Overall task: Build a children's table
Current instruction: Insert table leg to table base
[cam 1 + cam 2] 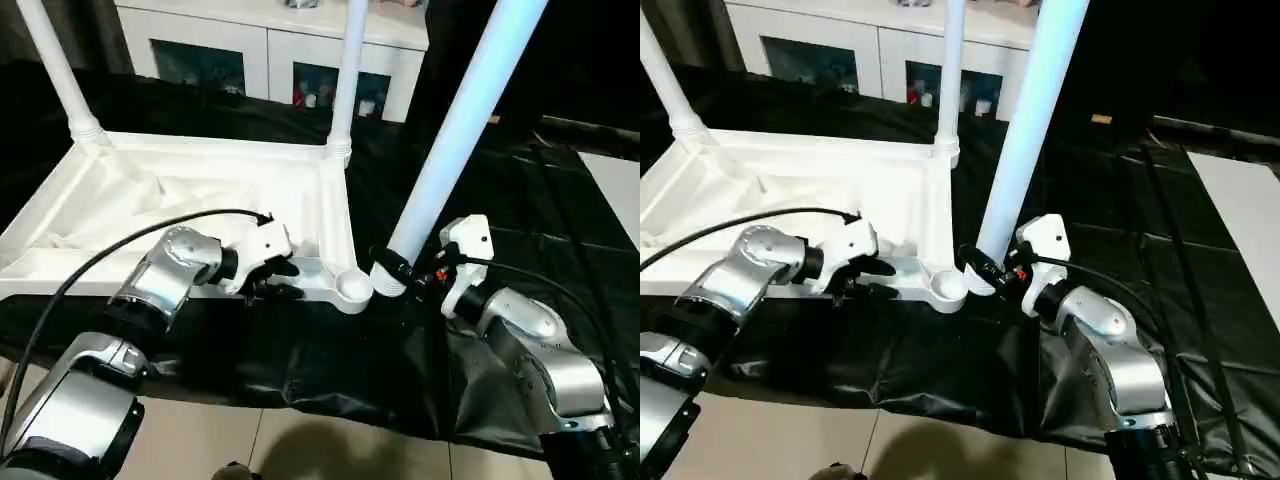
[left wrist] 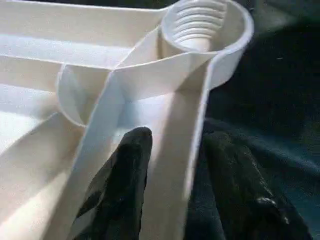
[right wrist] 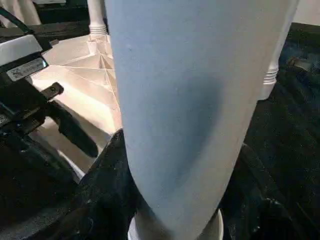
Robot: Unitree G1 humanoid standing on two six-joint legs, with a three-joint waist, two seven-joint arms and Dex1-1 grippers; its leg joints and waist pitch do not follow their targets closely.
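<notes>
The white tabletop [image 1: 200, 190] lies upside down on black cloth, ribs up. Two white legs [image 1: 55, 65] [image 1: 347, 80] stand upright in its far corners. The near right corner socket [image 1: 352, 286] is empty, and its inner thread shows in the left wrist view [image 2: 200, 25]. My left gripper [image 1: 275, 280] straddles the near rim beside that socket, one finger [image 2: 125, 170] inside the wall and one outside, both closing on it. My right gripper [image 1: 400, 272] is shut on the lower end of a third leg [image 1: 450, 130], which leans up to the right, its foot just right of the socket.
A white cabinet [image 1: 270, 40] with dark glass doors stands behind the tabletop. Black sheeting [image 1: 330, 350] covers the work surface and hangs over its near edge above a pale floor [image 1: 300, 440]. A cable [image 1: 120, 245] runs along my left forearm.
</notes>
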